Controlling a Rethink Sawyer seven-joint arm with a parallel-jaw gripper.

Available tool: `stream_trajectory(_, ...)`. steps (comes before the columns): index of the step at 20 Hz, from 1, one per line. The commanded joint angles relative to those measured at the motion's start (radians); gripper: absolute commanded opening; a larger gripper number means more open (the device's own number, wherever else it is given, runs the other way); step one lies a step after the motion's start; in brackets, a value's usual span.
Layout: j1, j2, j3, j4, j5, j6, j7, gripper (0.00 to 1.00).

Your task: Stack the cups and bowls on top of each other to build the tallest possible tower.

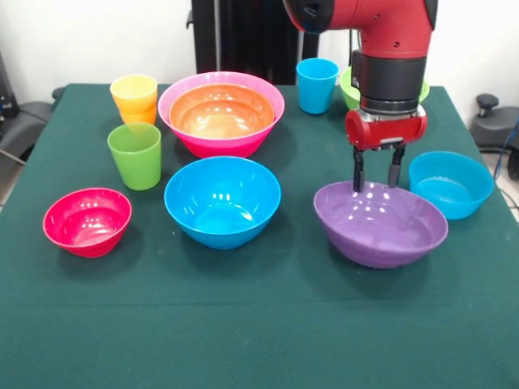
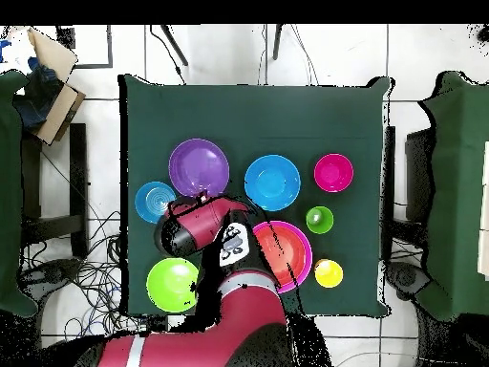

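Note:
My gripper (image 1: pixel 375 185) hangs open over the far rim of the purple bowl (image 1: pixel 381 225), its right fingertip dipping just inside the bowl and the left one at the rim. Nothing is held. The orange bowl (image 1: pixel 220 109) sits nested in the large pink bowl (image 1: pixel 182 130). A yellow cup (image 1: pixel 135 91) is stacked in an orange cup (image 1: pixel 139 117). The green cup (image 1: pixel 135 156), blue cup (image 1: pixel 316 85), blue bowl (image 1: pixel 222 203), red-pink bowl (image 1: pixel 87 221), light blue bowl (image 1: pixel 451 185) and light green bowl (image 1: pixel 349 87) stand apart. From overhead, the arm (image 2: pixel 205 225) covers the purple bowl's (image 2: pixel 199 164) near edge.
All pieces stand on a green table (image 1: pixel 259 324). The light blue bowl lies close to the left of my gripper, and the light green bowl is partly hidden behind the arm. Another green-covered table stands off the table's right side.

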Motion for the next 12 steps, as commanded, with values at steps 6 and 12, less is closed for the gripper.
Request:
stream_trajectory(6, -0.059, -0.107, 0.121, 0.104, -0.032, 0.082, -0.009, 1.00)
stream_trajectory(12, -0.009, -0.037, 0.071, 0.039, -0.038, 0.015, 0.037, 1.00)
